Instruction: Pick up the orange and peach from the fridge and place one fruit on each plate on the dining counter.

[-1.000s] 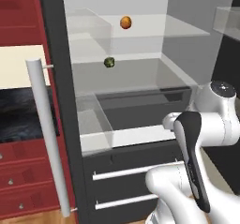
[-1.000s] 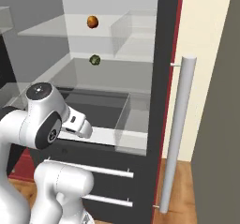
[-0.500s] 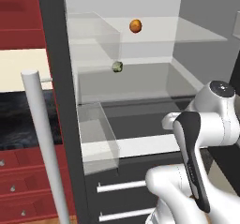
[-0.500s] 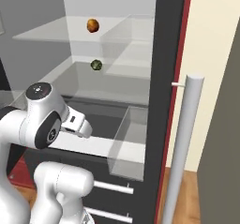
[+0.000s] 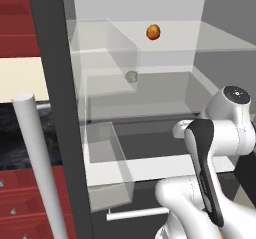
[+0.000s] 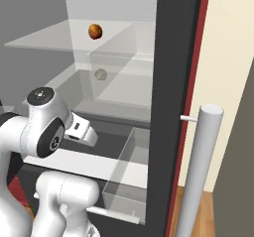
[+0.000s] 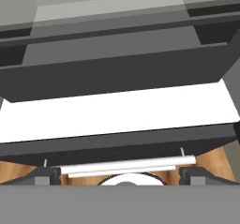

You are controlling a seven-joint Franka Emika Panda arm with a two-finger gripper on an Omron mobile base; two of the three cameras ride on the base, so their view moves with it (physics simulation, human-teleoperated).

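A: Any writing or brand marks to read?

B: No lettering I can make out on the fridge (image 5: pixel 55 83), its shelves or the arm.

A: What are the edges like, and how much room is there?

B: The fridge stands open. In the left base view its dark door edge runs down the left side, with the long silver bar handle (image 5: pixel 37 163) in front of it; in the right base view the dark door edge and its handle (image 6: pixel 198 171) stand on the right. Clear door bins (image 5: pixel 107 163) jut out beside the opening. Below the shelves a dark drawer front carries a white bar pull (image 7: pixel 126 165). The white arm is folded low in front of the drawers, well below the fruit, and the space above the glass shelves (image 6: pixel 59 40) is open.

A: And the fruit?

B: The orange (image 5: pixel 153 31) is a small round orange-brown ball on the upper glass shelf, near the back. The peach (image 5: pixel 131 76) sits one shelf lower, seen through a clear bin, so it looks pale and greyish. Each rests alone, apart from the walls.

A: The gripper?

B: In the hand view the gripper (image 7: pixel 119 175) points at the drawer fronts; its dark fingers (image 7: pixel 47 174) stand spread wide with nothing between them.
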